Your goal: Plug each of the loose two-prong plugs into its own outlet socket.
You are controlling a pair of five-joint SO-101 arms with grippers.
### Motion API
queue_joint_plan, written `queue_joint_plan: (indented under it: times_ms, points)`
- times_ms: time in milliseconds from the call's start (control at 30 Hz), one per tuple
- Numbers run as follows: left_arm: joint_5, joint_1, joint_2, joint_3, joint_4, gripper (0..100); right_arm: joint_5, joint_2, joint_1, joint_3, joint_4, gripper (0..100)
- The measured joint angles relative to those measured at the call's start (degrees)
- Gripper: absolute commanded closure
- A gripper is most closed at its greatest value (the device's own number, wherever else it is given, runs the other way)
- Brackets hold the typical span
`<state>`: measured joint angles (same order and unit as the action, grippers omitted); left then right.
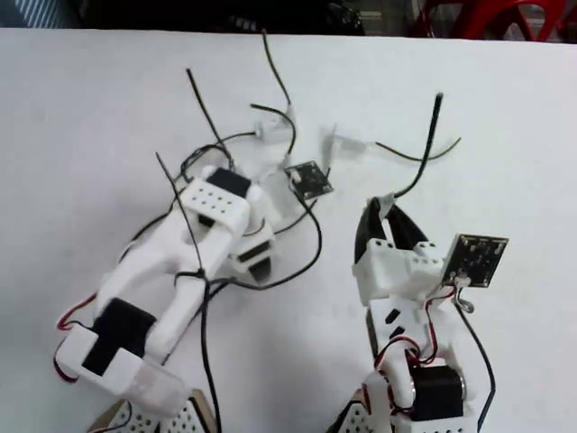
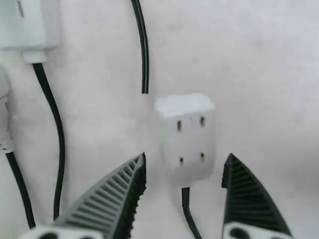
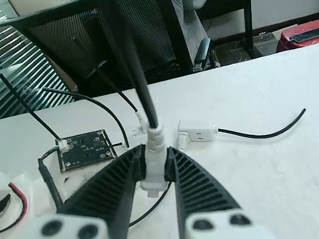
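Looking down through the left wrist view, I have the left tool (image 2: 186,159) spread wide, 1 jaw on either side of a white outlet socket (image 2: 187,137) that lies flat on the tabletop (image 2: 269,59) with its slots facing up. The tool is not touching it. I judge this stance is meant to brace the block so it cannot slide when a plug is pushed in.

The right tool (image 3: 154,149) is clamped on a white two-prong plug (image 3: 152,174), with its black cord (image 3: 137,74) rising straight up out of the grip. The prongs are hidden below, so I cannot tell their angle. A 2nd socket (image 3: 198,133) rests beyond it, its own cord trailing away over bare surface.

Room is tight around the left arm (image 1: 171,262): loose cords (image 2: 142,45) run close by, and a white connector (image 2: 27,22) lies near the socket. On the outer side of the right arm (image 1: 406,271) the tabletop is open, and the far edge is well apart from both sockets.
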<state>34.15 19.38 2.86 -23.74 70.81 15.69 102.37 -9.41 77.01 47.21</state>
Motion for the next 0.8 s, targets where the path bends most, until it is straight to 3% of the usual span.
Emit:
queue_joint_plan:
  times_ms: [200,467,800]
  points:
    - [0.26,-0.35,-3.87,-0.09,1.93,74,-2.46,0.0,-0.09,0.0,0.0,97.8]
    - [-5.98,-2.73,-25.85,-3.25,4.04,74,-10.02,0.0,-8.88,-0.44,0.88,97.8]
    - [-18.81,-13.27,-51.78,-24.18,-8.7,74,-16.35,0.0,-27.08,-2.2,5.63,98.1]
